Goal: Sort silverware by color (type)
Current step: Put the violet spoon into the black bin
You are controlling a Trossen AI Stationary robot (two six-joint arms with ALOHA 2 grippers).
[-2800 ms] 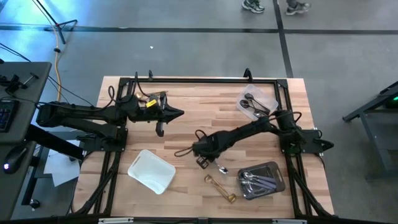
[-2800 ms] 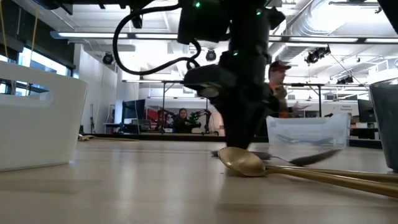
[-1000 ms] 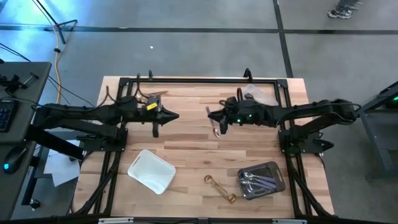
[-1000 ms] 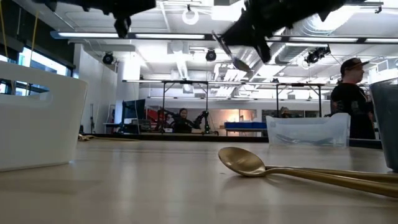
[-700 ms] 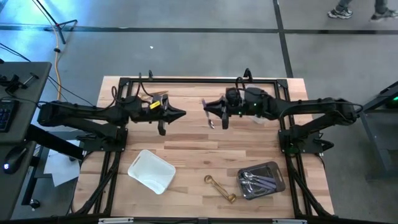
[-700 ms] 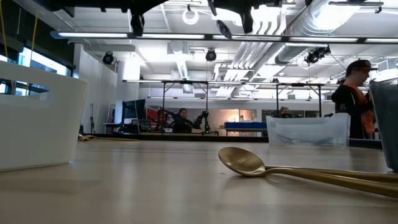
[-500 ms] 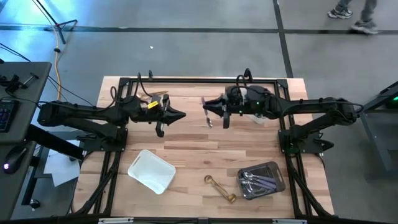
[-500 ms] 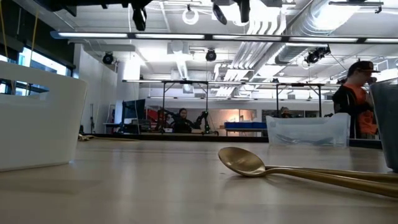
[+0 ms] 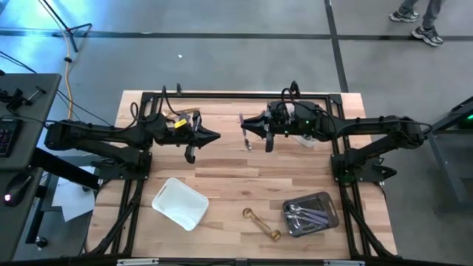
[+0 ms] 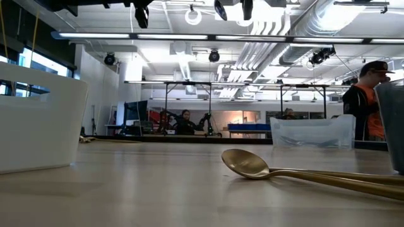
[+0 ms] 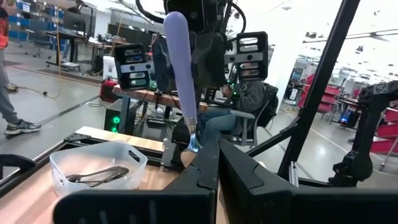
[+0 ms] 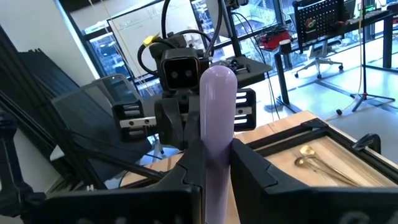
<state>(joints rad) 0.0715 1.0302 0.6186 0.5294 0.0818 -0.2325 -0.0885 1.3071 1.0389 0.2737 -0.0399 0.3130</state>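
Above the table's far middle, our right gripper (image 9: 255, 137) pinches a lilac-handled utensil (image 11: 181, 68), fingers closed tight on its smooth, stiff handle. We judge it light but slippery, best held mid-handle. Our left gripper (image 9: 194, 142) faces it with fingers together, holding nothing.

Lilac-handled spoon (image 11: 181, 74) held upright in air, gold spoons (image 9: 262, 224) on table — others in trays

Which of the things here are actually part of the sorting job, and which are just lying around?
Part of the job:
- lilac-handled utensil clamped in the right gripper
- gold spoons on the table
- utensils in the grey tray
- dark utensils in the clear tray
- white tray

Just there:
- left gripper, waiting
- keyboard
- person in the room
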